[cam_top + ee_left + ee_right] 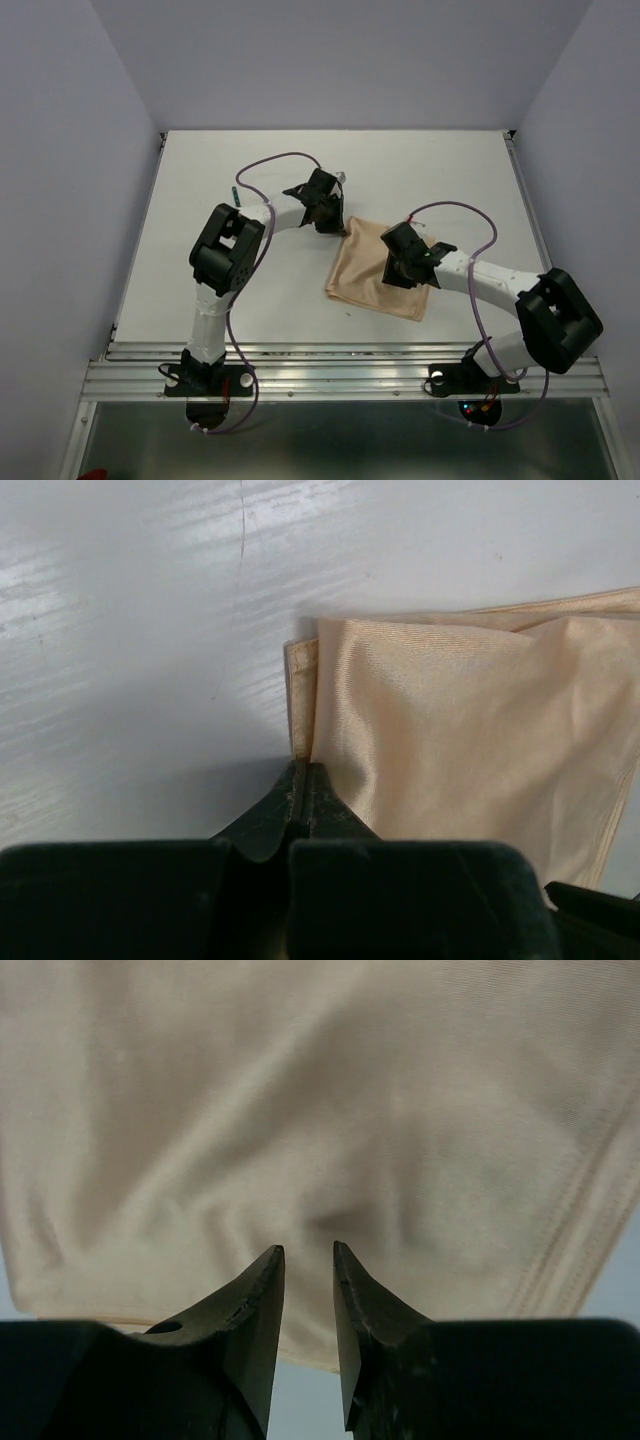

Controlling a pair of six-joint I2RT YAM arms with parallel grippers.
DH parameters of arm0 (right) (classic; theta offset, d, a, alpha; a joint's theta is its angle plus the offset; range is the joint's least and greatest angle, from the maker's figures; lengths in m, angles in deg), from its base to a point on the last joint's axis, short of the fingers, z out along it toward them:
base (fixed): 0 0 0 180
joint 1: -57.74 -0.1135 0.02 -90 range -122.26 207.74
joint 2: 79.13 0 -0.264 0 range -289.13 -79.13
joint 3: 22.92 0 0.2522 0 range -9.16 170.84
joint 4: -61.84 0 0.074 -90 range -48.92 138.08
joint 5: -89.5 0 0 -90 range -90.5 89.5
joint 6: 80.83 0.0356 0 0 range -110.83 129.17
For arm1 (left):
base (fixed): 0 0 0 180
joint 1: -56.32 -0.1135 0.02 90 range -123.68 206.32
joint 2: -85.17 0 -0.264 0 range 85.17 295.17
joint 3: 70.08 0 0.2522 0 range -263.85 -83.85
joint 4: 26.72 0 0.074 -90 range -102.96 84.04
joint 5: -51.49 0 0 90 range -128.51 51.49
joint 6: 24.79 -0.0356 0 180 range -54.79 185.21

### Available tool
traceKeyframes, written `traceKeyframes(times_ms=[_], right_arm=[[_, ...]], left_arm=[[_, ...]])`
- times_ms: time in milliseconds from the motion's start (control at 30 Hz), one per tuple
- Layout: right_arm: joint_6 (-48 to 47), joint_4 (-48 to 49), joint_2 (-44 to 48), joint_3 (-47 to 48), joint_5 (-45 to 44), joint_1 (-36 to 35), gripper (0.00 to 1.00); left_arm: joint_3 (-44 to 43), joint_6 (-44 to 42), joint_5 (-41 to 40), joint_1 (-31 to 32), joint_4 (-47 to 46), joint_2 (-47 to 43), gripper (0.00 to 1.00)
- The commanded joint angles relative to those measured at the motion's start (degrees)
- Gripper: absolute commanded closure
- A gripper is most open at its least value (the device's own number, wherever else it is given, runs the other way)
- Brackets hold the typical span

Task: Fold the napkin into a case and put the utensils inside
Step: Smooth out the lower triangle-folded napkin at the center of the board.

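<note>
The peach-tan napkin (365,285) lies folded as a rough rectangle on the white table, right of centre. My left gripper (340,228) is at its far left corner. In the left wrist view its jaws (302,768) are pressed together on the layered edge of the napkin (470,730). My right gripper (392,268) hovers over the middle of the cloth. The right wrist view shows its fingers (308,1250) parted by a narrow gap with only the wrinkled napkin (300,1090) beneath. A thin dark green sliver (235,192), perhaps a utensil handle, shows beside the left arm. The other utensils are out of view.
The white table (450,170) is walled in by pale panels at the back and both sides. A metal rail (340,365) carrying both arm bases runs along the near edge. Purple cables loop over each arm.
</note>
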Motion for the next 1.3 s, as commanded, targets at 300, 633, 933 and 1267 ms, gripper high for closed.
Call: traceKeyframes(times_ms=[300, 633, 933, 1267], right_arm=[[-4.8, -3.5, 1.8, -2.5, -9.1, 9.5, 0.68], [-10.3, -2.4, 2.3, 5.3, -6.5, 9.5, 0.68], [-4.2, -4.1, 4.2, 6.2, -5.0, -0.2, 0.64], [0.3, -2.8, 0.0, 9.2, -4.9, -9.5, 0.61]], left_arm=[[17.5, 2.2, 3.8, 1.0, -5.4, -14.0, 1.00], [18.2, 1.9, 0.1, 0.5, -3.1, -19.7, 1.00], [16.6, 2.6, -0.5, -0.7, -3.5, -16.3, 1.00], [14.0, 3.9, 0.8, -1.1, -5.4, -11.4, 1.00]])
